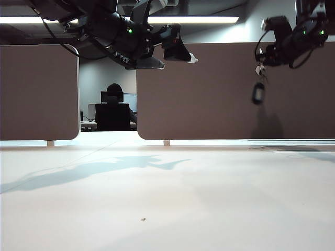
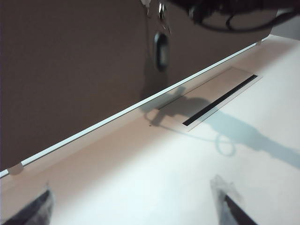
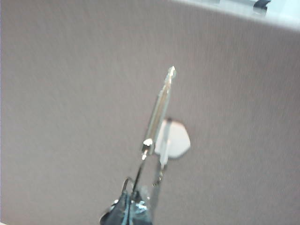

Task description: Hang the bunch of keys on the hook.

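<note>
White table [image 1: 167,198] fills the front of the exterior view, bare but for one tiny dark speck [image 1: 143,219].

Up on the right, the bunch of keys [image 1: 258,90] hangs in the air against the brown wall panel [image 1: 220,99]. Its black fob dangles low, with the small silver keys above it. The hook [image 3: 173,140] is a little white piece stuck on that panel, and in the right wrist view one silver key stands right in front of it. I cannot tell if the ring is on the prong yet.

The right gripper [image 3: 133,206] is pinched shut on the bunch of keys, up high by the panel. The left gripper [image 2: 136,206] hangs in the air on the left side of the table, its fingers spread wide and holding nothing.

I think the hanging step is going on now. Next, the ring needs to slide over the thin prong, and then the fingers must let go. That is hard, because the hook is so small and the keys swing.

Nothing blocks the way to the hook. A long slot [image 2: 220,100] sits in the table under the keys, so a dropped bunch might land near it. Far back, a black chair [image 1: 112,112] shows through the gap between panels.
</note>
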You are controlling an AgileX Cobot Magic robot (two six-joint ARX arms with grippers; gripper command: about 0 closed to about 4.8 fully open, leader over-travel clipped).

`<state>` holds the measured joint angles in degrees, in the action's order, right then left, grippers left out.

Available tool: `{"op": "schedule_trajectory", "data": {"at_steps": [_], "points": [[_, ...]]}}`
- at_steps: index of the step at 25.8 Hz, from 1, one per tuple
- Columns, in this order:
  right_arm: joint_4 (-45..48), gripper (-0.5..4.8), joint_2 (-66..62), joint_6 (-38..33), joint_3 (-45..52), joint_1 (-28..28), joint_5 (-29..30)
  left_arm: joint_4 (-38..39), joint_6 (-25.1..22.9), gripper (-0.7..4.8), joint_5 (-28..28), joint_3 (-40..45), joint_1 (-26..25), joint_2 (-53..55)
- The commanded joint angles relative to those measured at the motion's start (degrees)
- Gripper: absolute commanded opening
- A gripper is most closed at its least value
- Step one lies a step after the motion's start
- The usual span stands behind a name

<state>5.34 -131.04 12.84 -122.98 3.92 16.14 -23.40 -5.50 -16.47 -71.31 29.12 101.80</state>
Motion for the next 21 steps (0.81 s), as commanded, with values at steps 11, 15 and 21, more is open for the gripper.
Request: {"op": "schedule_trajectory", "data": {"at_steps": [11,15,21], "points": [[7.13,-0.06,-1.90,-2.27,-0.28,1.38,3.15,0.15,-0.04,4.79,1.22,-0.13,0.07,-0.17],[8.28,-0.06,-2.67,-2.43,-0.33,1.38,3.45,1.29,-0.07,4.79,1.22,-0.13,0.07,-0.17],[8.20,-0.06,-6.51,-2.84,-4.90,1.36,3.52,2.38,-0.11,4.79,1.49,-0.13,0.07,-0.17]]}}
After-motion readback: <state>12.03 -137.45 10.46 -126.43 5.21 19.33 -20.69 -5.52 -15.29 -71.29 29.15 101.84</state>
